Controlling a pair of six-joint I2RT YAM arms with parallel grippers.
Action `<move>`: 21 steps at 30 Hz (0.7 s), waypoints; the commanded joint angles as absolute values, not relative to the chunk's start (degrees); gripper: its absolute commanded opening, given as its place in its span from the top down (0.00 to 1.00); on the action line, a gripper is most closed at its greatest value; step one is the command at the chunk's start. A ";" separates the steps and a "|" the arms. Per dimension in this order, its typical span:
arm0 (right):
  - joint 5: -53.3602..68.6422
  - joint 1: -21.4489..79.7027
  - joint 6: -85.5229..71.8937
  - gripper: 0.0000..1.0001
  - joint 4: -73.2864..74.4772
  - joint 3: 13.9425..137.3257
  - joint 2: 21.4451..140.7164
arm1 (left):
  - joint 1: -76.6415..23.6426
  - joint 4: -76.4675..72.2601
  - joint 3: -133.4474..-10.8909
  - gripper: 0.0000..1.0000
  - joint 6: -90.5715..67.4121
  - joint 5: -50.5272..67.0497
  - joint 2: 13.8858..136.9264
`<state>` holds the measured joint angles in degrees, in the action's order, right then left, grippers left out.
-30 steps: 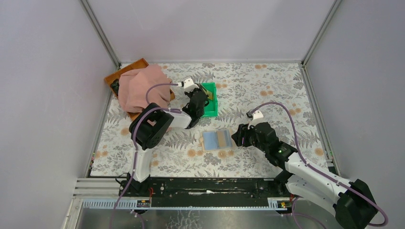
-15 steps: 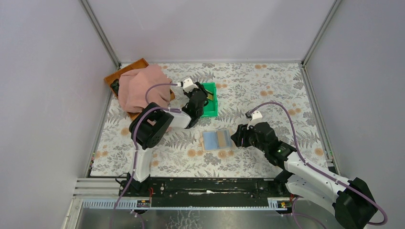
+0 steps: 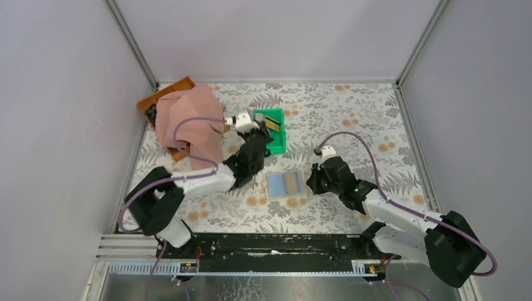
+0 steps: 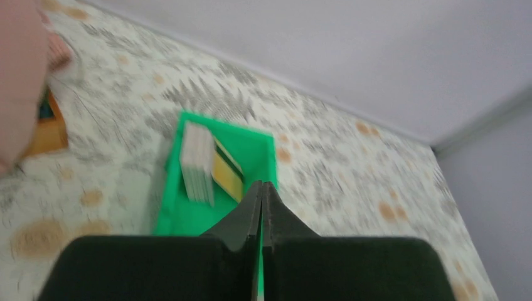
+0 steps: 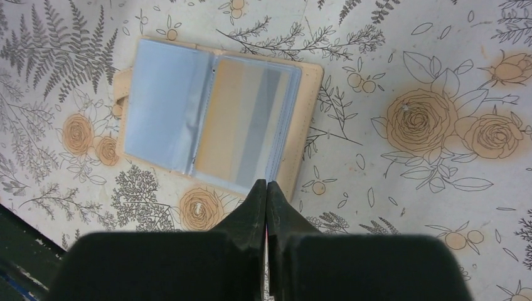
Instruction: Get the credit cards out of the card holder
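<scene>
Both jaws tight together, empty; glossy plastic-sleeved card holder (image 5: 213, 122) flat, open.

Both arms bent, reaching toward centre. The left end effector (image 4: 261, 188) has fingers pressed together, holding nothing. The right end effector (image 5: 266, 187) is likewise closed and empty.

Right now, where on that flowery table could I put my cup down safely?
The widest bare stretch of table lies right of the green bin, out to the edge. A narrower strip runs between the card holder and the near edge. The middle is crowded by the left hand and right hand; the far-left corner by the pink cloth.
</scene>
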<state>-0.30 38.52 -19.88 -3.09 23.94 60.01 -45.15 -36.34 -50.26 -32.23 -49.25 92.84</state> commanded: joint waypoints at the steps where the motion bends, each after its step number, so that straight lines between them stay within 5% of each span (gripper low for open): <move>1: 1.25 38.64 -19.18 1.00 -6.54 26.89 61.94 | -51.64 -36.55 -37.93 1.00 -34.02 -42.19 84.88; 5: 1.01 38.60 -20.25 0.97 -8.91 27.73 65.52 | -52.16 -38.60 -29.21 1.00 -42.39 -28.92 82.10; 9: 3.19 38.61 -22.08 0.69 -11.99 27.33 68.55 | -53.32 -39.11 -23.18 1.00 -46.53 -27.77 82.46; 21: 2.98 38.60 -24.80 0.67 -15.58 25.21 71.95 | -54.31 -44.00 -19.28 1.00 -48.76 -22.84 90.67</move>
<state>4.03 38.52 -23.92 -12.80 25.23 71.35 -53.93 -38.22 -19.68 -47.09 -25.50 87.48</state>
